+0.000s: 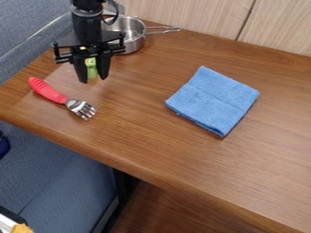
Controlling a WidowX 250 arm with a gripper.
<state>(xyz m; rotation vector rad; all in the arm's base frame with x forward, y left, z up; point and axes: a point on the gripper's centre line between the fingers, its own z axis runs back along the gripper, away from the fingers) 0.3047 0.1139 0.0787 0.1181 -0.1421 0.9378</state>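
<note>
The black gripper (93, 80) hangs at the upper left, over the wooden table, pointing down. Its two fingers stand a little apart, with a small light green object (92, 68) between them; the fingers hide part of its sides. Just below and left of the gripper lies a fork with a red handle (47, 90) and metal tines, pointing toward the lower right. Behind the gripper sits a metal pan (132, 34), partly covered by the arm, its wire handle toward the right. A folded blue cloth (213, 100) lies flat right of centre.
The wooden table (152, 132) has a front edge running diagonally to the lower right. A pale wood panel (194, 16) rises behind it, and blue-grey upholstery (57, 170) borders the left side. At the bottom left corner there is a small orange-yellow thing (22, 228).
</note>
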